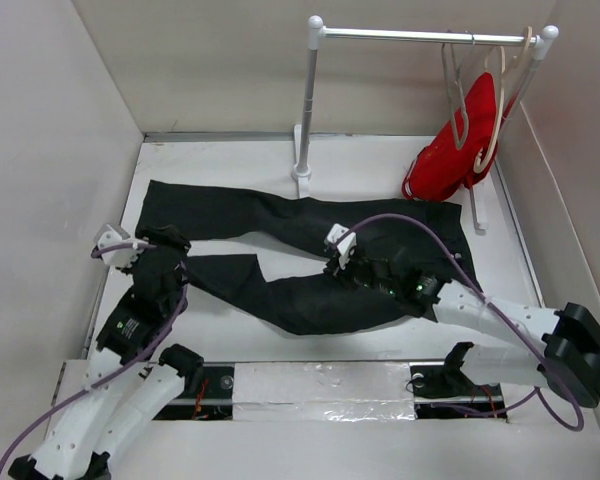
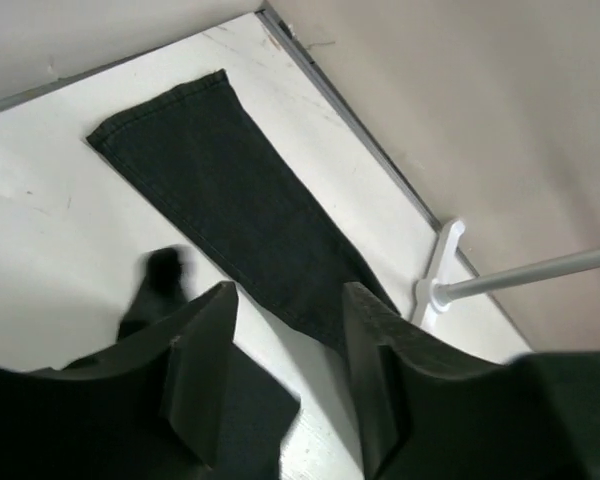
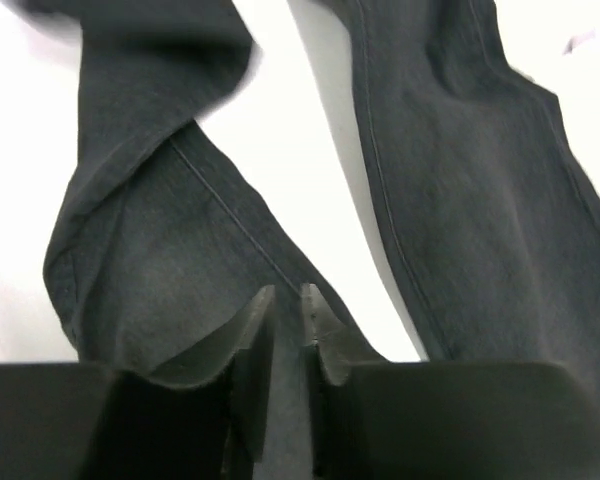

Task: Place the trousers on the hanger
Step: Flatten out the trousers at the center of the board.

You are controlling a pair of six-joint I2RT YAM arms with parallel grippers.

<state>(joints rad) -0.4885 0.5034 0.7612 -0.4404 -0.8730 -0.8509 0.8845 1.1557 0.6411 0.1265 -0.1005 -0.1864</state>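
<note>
Left wrist view: the left gripper (image 2: 290,295) hangs released above the table (image 2: 40,220), jaws standing apart with nothing between them. Just beyond its fingers (image 2: 205,370) one leg of the trousers (image 2: 240,200) lies flat, running away from the gripper to a hem near the far wall. More black cloth lies under and to the left of the gripper. Ahead and to its right stands the white foot of the rack (image 2: 438,265).

Right wrist view: the right gripper (image 3: 286,292) sits low over the trousers, jaws drawn nearly together with only a slim gap. They pinch no cloth. Directly ahead of the gripper the two legs fork, with a wedge of bare table between them.

Top external view: the trousers are spread across the middle of the table. The left gripper is at the bent nearer leg and the right gripper near the fork. The hanger (image 1: 452,90) hangs on the rack's rail (image 1: 420,36), well beyond the right gripper and apart from the trousers. Beside it on the same rail a beige hanger (image 1: 500,110) carries a red garment (image 1: 445,160), which droops down to the table.
</note>
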